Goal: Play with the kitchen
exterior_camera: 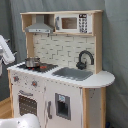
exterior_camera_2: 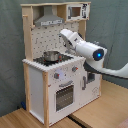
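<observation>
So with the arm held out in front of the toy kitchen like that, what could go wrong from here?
The arm is out in front of the kitchen, clear of the small metal pot, but a low sweep over the black hob might knock it off. It also sits away from the hood and the pegboard back, but pushing too far forward could bump them.

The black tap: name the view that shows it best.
The first exterior view: the black tap curves in full over the grey sink, unobstructed. In the second exterior view the robot arm crosses in front of that end of the counter, so no tap shows.

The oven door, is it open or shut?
Shut. In both exterior views the oven door lies flush with the front of the kitchen.
</observation>
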Robot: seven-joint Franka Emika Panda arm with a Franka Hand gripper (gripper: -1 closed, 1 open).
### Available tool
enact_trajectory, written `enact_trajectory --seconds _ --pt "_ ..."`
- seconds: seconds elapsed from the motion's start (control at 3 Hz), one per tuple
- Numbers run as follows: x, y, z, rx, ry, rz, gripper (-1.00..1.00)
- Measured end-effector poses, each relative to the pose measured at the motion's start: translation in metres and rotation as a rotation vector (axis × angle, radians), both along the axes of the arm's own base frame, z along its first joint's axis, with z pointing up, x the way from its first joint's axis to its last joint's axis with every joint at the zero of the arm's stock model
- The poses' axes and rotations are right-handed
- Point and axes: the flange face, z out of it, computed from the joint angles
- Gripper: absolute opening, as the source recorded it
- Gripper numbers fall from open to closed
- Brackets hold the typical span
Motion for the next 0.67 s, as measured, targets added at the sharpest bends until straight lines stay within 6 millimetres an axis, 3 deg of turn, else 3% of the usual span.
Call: enact_trajectory --seconds 0.67 --pt "0.0109 0.0193 0.0187 0.129 0.078 -0.036 1.0"
